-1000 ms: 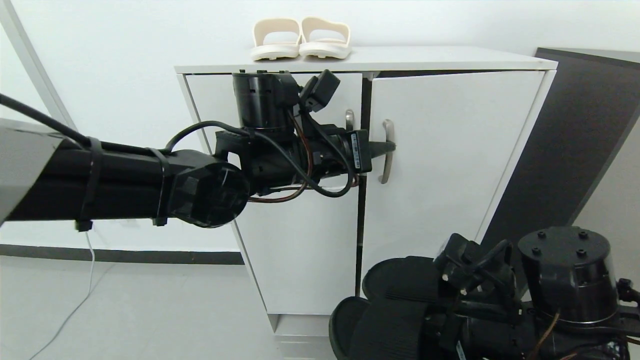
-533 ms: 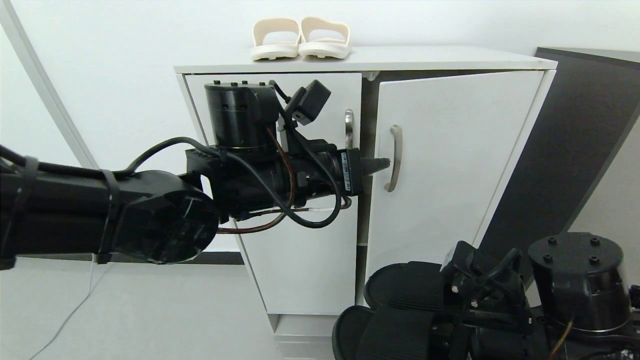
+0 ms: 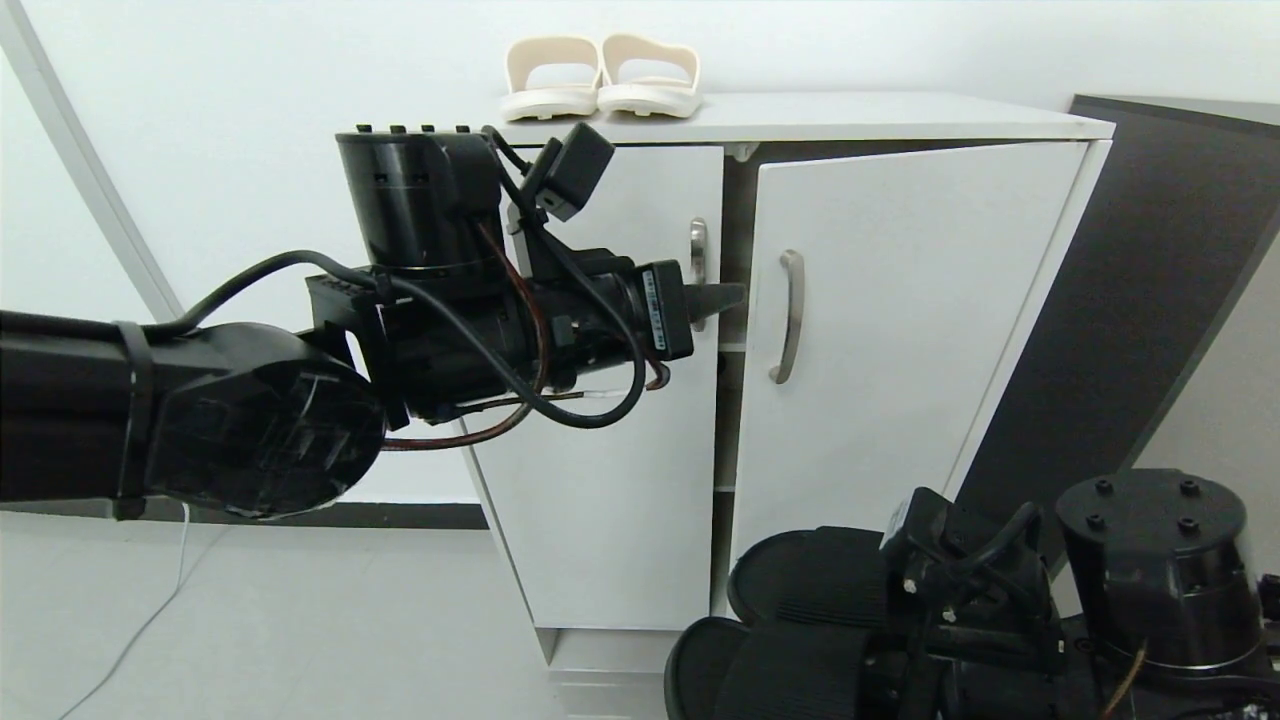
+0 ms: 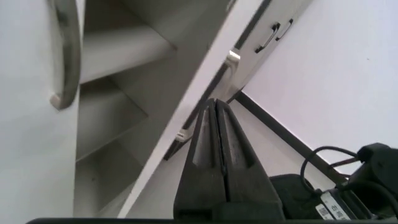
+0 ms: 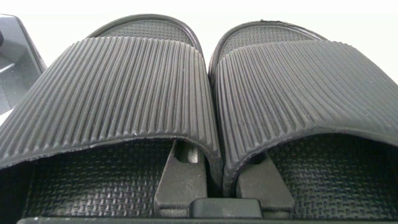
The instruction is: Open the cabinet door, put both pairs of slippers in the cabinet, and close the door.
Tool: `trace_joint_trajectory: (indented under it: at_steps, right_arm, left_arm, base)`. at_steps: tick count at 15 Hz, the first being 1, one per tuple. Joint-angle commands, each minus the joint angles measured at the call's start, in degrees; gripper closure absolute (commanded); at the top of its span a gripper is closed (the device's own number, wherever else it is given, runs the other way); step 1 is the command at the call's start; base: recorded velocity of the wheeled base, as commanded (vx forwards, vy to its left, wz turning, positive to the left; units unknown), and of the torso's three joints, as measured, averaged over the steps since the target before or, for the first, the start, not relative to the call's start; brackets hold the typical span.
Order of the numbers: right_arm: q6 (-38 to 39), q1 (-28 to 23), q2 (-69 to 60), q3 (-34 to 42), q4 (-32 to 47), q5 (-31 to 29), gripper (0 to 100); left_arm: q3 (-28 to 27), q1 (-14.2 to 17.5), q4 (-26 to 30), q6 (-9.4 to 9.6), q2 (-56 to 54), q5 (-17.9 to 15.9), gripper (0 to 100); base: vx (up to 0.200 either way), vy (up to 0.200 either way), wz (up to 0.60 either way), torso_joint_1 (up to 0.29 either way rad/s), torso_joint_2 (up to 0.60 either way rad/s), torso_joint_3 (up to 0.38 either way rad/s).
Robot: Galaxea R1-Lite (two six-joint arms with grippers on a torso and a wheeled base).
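Note:
The white cabinet (image 3: 600, 480) has its right door (image 3: 900, 330) slightly ajar, with a dark gap beside it. My left gripper (image 3: 728, 297) is shut and holds nothing, its tip at the gap between the two door handles (image 3: 790, 315). In the left wrist view the shut fingers (image 4: 216, 124) point along the door edge, with inner shelves (image 4: 118, 43) visible. A cream pair of slippers (image 3: 600, 78) sits on the cabinet top. Low in front of the cabinet, my right gripper (image 3: 885, 640) is shut on a black pair of slippers (image 3: 790, 620), with its fingers (image 5: 180, 177) under the ribbed straps (image 5: 124, 87).
A dark panel (image 3: 1150, 300) leans against the wall to the right of the cabinet. A thin cable (image 3: 150, 610) trails over the grey floor on the left. The left door (image 3: 600, 450) is closed.
The right door swung slightly open as my left gripper pulled at its handle. The gripper then drew back left and up, off the handle. The right arm with the black slippers barely moved.

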Motion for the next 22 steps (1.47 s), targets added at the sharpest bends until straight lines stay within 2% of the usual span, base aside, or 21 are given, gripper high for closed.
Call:
trace_joint_trajectory:
  at_steps: [1,7,11,12,17,19,20,22]
  right_arm:
    - [-0.02,0.37,-0.16,0.0,-0.01,0.04,100]
    - [-0.02,0.63,-0.08,0.08,-0.01,-0.05,100]
    - [-0.02,0.81,0.36,0.08,-0.01,-0.05,100]
    - [-0.02,0.81,0.36,0.17,-0.01,-0.05,100]
    - [0.07,0.81,0.8,0.26,0.08,0.04,100]
    - [0.07,0.89,1.33,0.35,-0.01,0.04,100]
    - [0.07,1.33,1.59,0.61,-0.09,0.04,100]
    - [0.33,2.3,1.51,0.61,-0.09,0.04,100]
  left_arm:
    - [-1.88,0.68,0.1,-0.03,1.03,0.01,100]
    - [-10.23,2.87,0.19,-0.21,8.32,0.09,100]
    - [-16.29,2.87,0.45,-3.02,12.63,0.36,100]
    - [-16.73,2.79,0.45,-3.55,13.16,0.36,100]
    - [-16.64,2.61,0.28,-3.64,13.33,0.36,100]
    - [-16.38,2.43,0.01,-3.64,13.24,0.36,100]
    - [-15.85,1.91,-0.07,-3.64,12.81,0.36,100]
    - [-13.66,-1.34,-0.86,-3.29,11.4,0.27,100]
  base:
    - [0.0,0.0,0.0,0.0,0.0,0.0]
    - [0.0,0.0,0.0,0.0,0.0,0.0]
    - [0.0,0.0,0.0,0.0,0.0,0.0]
    - [0.0,0.0,0.0,0.0,0.0,0.0]
    - [0.0,0.0,0.0,0.0,0.0,0.0]
    - [-0.2,0.0,0.0,0.0,0.0,0.0]
    - [-0.2,0.0,0.0,0.002,0.0,0.002]
    - [-0.2,0.0,0.0,-0.002,0.0,0.002]
